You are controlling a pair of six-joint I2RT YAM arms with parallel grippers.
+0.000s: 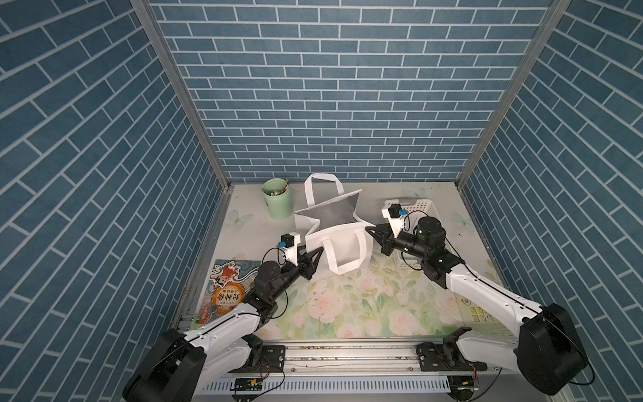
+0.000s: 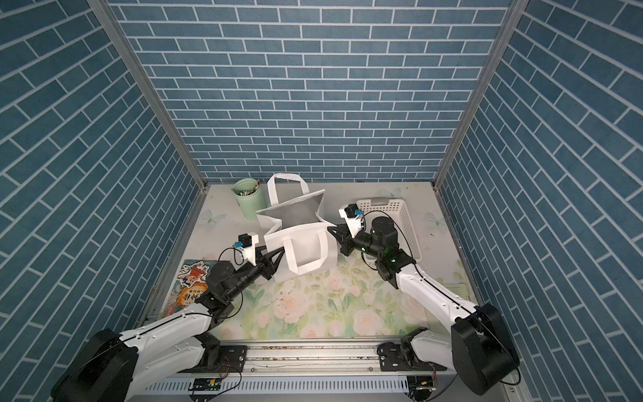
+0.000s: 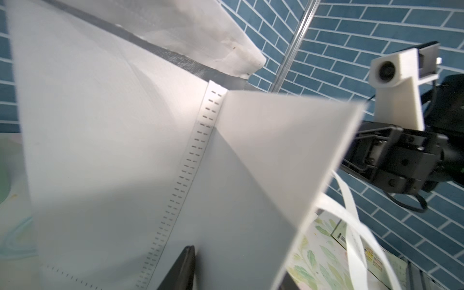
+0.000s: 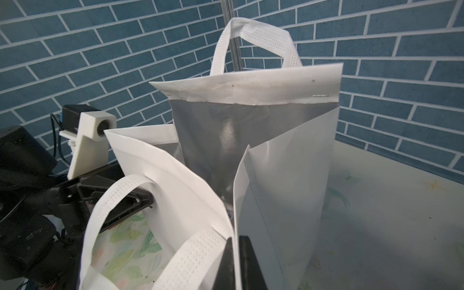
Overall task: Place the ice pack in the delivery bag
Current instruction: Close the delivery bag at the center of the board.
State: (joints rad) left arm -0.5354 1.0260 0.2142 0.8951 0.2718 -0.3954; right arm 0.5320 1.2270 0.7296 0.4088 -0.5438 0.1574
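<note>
Nearest the lens, at six o'clock, runs the mounting rail (image 1: 348, 355), and from it both arms reach inward to the delivery bag (image 1: 348, 238). The bag stands upright at the centre of the table (image 1: 348, 313), its mouth gaping and the silver lining showing. The right gripper (image 1: 369, 229) is pinched tight on the bag's upright edge at its four o'clock corner — in the right wrist view the white seam runs between the closed fingers (image 4: 251, 263). The left gripper (image 1: 316, 253) sits against the eight o'clock corner, but it has not yet closed on the wall. Taking opposite corners looks meant to keep the soft mouth spread for loading. The ice pack shows in no view — possibly inside, possibly hidden. The basket (image 1: 422, 205) lies at two o'clock, the green cup (image 1: 278, 203) at eleven and the book (image 1: 226, 282) at eight.
</note>
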